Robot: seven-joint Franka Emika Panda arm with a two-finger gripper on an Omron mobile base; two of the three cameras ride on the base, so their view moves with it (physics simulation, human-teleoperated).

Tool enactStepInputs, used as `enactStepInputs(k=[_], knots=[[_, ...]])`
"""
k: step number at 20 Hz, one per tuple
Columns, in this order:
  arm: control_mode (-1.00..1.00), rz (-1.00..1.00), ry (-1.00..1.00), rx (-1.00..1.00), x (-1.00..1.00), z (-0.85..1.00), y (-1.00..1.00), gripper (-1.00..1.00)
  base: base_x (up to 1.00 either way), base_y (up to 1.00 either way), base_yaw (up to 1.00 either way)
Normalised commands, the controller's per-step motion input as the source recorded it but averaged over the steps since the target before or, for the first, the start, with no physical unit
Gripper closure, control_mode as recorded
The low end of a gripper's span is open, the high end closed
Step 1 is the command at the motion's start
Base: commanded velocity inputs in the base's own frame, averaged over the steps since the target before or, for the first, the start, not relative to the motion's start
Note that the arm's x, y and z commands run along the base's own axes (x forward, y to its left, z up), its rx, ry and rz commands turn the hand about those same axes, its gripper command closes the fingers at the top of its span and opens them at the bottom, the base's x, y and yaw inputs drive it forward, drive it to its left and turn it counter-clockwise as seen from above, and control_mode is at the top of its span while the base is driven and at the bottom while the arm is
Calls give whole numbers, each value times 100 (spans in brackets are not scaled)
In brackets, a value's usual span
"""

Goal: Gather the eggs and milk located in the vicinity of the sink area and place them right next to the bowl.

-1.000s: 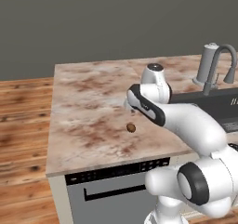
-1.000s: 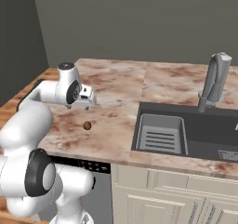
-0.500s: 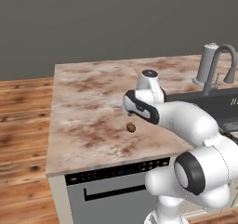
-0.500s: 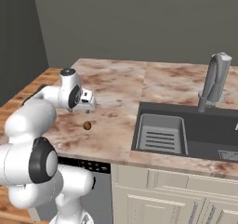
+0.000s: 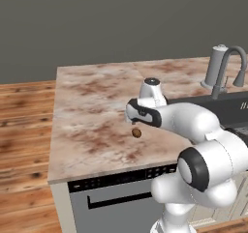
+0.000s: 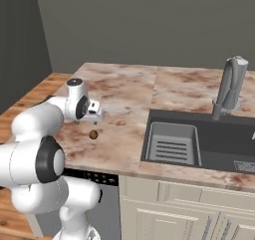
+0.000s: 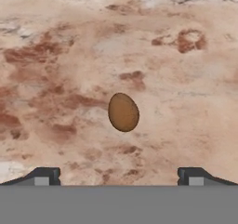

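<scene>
Poised with jaws spread wide: gripper (image 7: pixel 119 174) just above a brown egg (image 7: pixel 123 112) lying on the marbled counter (image 7: pixel 186 88).

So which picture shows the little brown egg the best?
The hand view: the egg sits big in the middle, lying alone on the marbled counter. In the left base view it is a tiny brown lump just below the hand, and the right base view shows the same small speck.
</scene>
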Motion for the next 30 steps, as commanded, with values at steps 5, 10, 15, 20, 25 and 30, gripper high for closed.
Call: enactStepInputs(k=[5, 10, 15, 20, 25, 30], knots=[[-100, 1, 2, 0, 6, -24, 0, -100, 0, 0, 0], [-100, 1, 0, 0, 7, -25, 0, -100, 0, 0, 0], [-100, 1, 0, 0, 7, -27, 0, -100, 0, 0, 0], [-100, 0, 0, 0, 14, -25, 0, -100, 0, 0, 0], [-100, 0, 0, 0, 19, -19, 0, -100, 0, 0, 0], [-100, 0, 0, 0, 15, -18, 0, -100, 0, 0, 0]])
